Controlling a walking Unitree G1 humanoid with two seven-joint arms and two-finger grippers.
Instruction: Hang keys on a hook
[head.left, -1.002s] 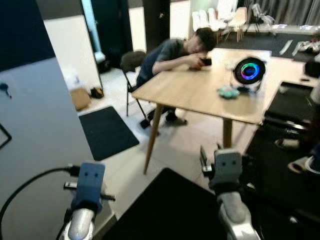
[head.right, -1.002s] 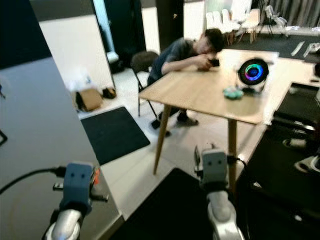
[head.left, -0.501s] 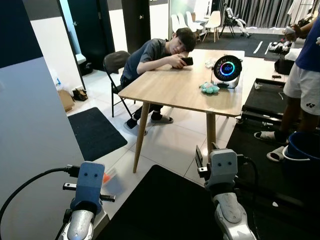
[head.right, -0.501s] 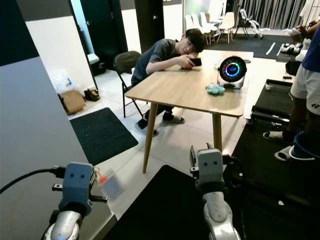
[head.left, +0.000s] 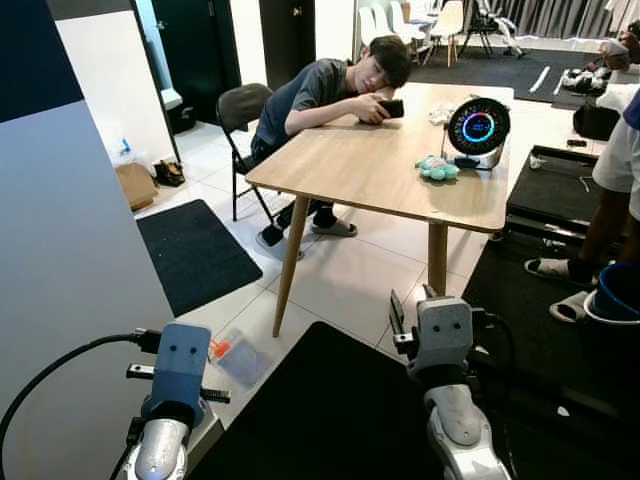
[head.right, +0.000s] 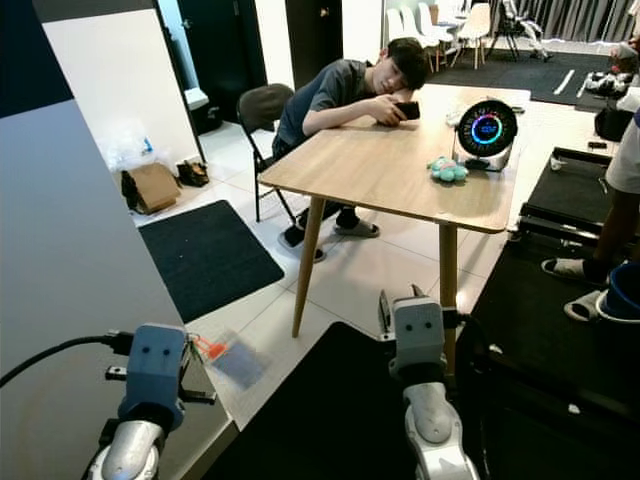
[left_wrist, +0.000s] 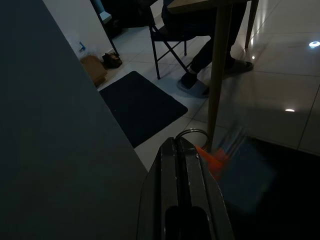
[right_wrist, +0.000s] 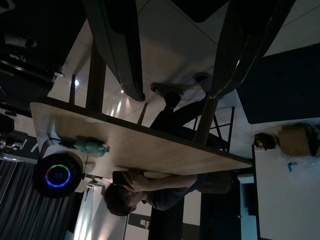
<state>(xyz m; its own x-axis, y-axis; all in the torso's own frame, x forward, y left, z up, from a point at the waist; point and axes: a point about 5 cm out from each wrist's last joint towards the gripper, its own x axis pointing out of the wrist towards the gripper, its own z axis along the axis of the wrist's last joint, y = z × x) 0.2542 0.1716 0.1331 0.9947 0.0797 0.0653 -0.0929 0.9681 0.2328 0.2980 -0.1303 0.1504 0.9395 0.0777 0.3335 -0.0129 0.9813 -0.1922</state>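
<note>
Pale wooden table (head.left: 390, 170) ahead, keys in the left gripper (left_wrist: 181, 150).

A person (head.left: 330, 85) leans over the table's far end on a black folding chair (head.left: 243, 108); a round glowing clock (head.left: 478, 127) and teal plush toy (head.left: 437, 168) sit on it. A grey wall panel (head.left: 70, 260) stands close on the left, black mats (head.left: 200, 255) on white tile. Left fingers are pressed together on a thin metal key ring (left_wrist: 192, 134) with an orange tag (left_wrist: 212, 157) and what seems a clear fob. The right gripper (right_wrist: 175, 92) is spread wide, holding nothing.
</note>
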